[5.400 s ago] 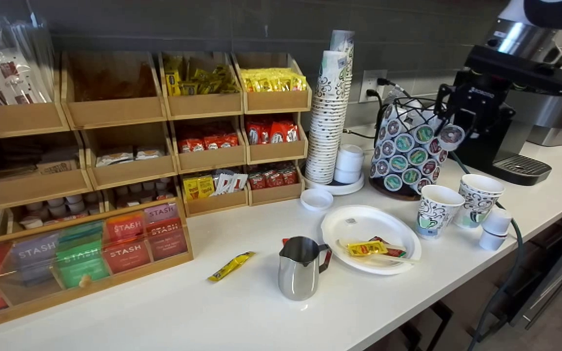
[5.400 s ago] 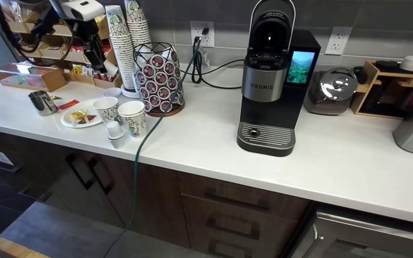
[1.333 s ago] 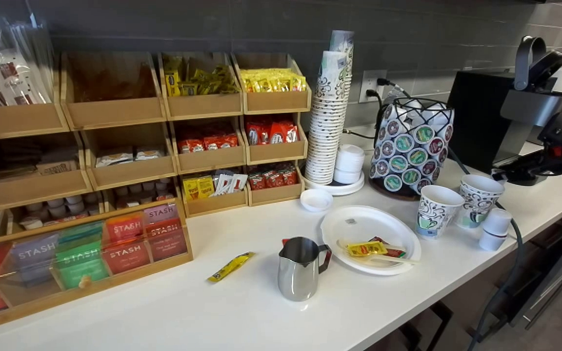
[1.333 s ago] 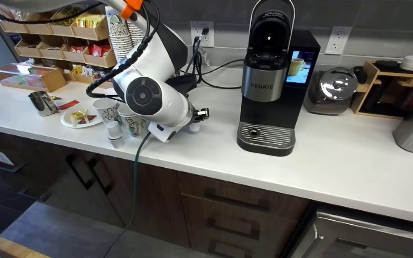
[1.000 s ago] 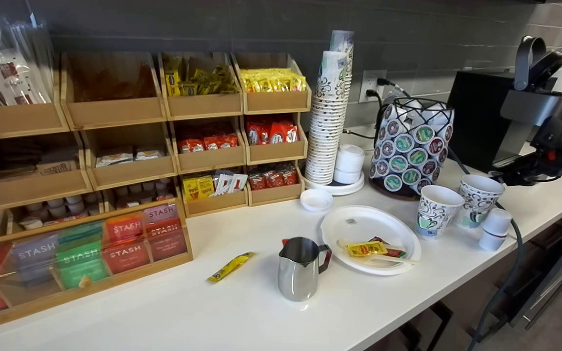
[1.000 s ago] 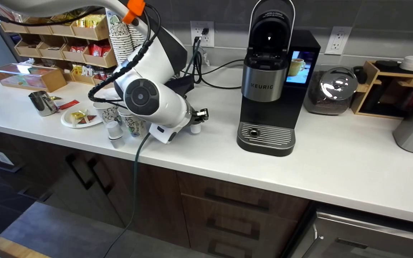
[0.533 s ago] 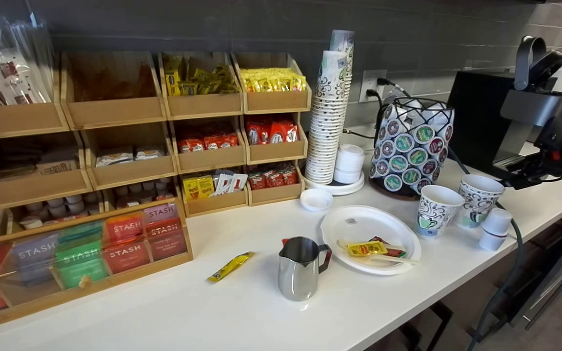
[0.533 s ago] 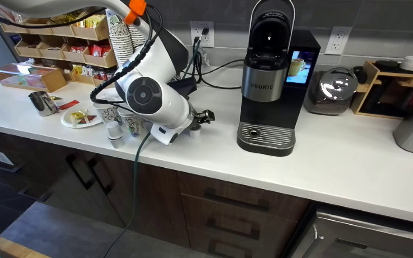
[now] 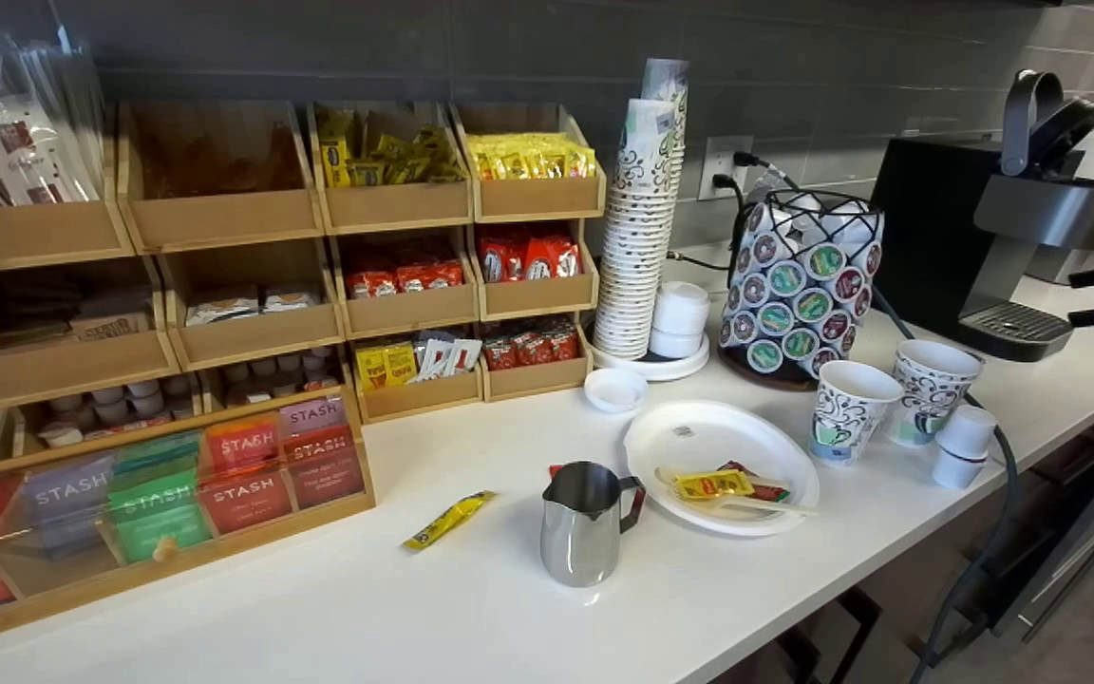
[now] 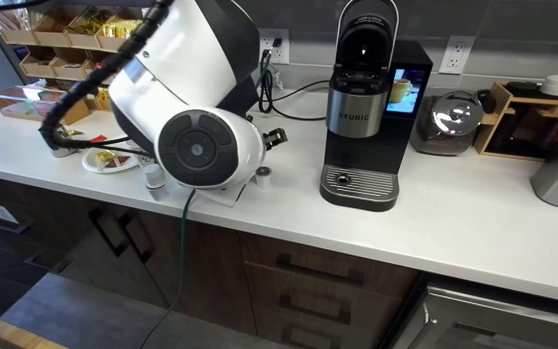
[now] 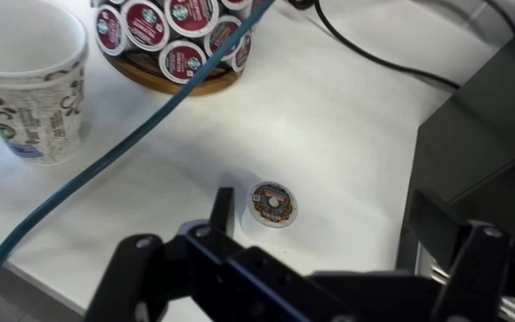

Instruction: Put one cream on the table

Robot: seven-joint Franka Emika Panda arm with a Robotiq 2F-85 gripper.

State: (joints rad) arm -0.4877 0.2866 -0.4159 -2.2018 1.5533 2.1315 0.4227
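The cream, a small white pod cup with a brown printed lid, stands upright on the white table. In an exterior view the same cream stands below and in front of my gripper. Seen from the wrist, my gripper has its fingers wide apart and nothing gripped; the cream appears beyond them, nearer the left fingertip and apart from it. In an exterior view the gripper shows two separated fingertips at the right edge, and the cream is not visible there.
A black coffee machine stands right of the cream. Left of it are a pod carousel, paper cups and small white cups. A green cable crosses the table and hangs over its front edge.
Over five seconds ago the gripper held a white pod up near the pod carousel. It came down to the table, opened, and has now drawn up off the cream, which stays standing.
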